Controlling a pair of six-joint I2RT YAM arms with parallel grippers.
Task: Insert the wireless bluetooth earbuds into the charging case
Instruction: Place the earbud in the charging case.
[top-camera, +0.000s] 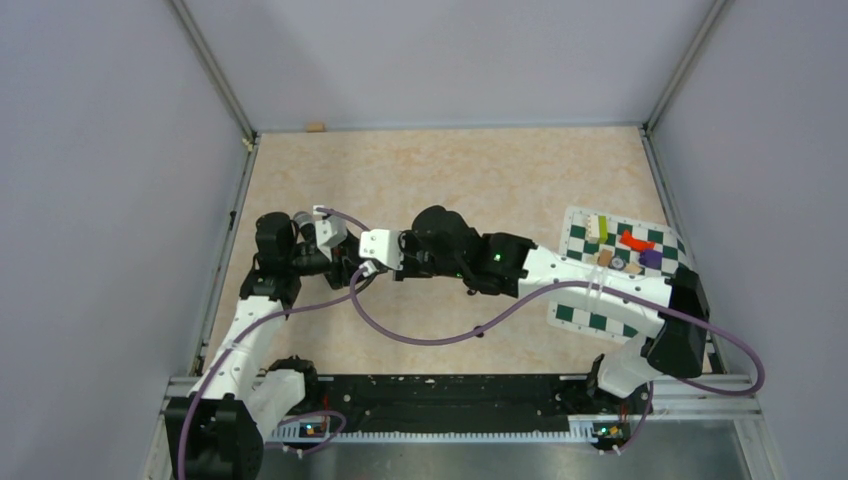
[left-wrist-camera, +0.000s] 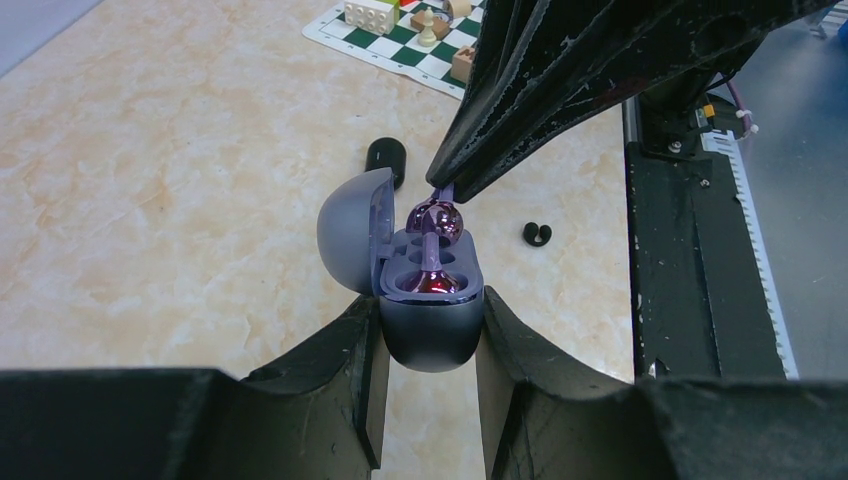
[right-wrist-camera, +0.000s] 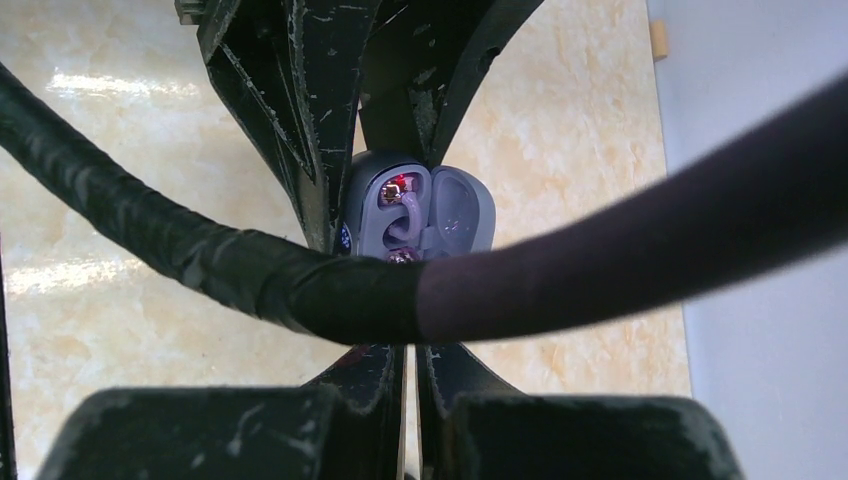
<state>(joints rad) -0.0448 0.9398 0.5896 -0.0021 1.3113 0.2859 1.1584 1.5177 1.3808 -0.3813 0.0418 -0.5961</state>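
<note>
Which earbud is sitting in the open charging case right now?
The glossy purple earbud, at the right pincer tip; the black earbud lies loose on the table beside the charging case.

The right gripper (right-wrist-camera: 411, 352) has its two black fingers pressed together. A thick dark purple cable (right-wrist-camera: 300, 285) crosses just beyond their tips, hiding them. Straight ahead, an open grey oval charging case (right-wrist-camera: 458, 212) holds a pale purple earbud (right-wrist-camera: 402, 222), clasped by the left gripper (right-wrist-camera: 380, 195).
</note>
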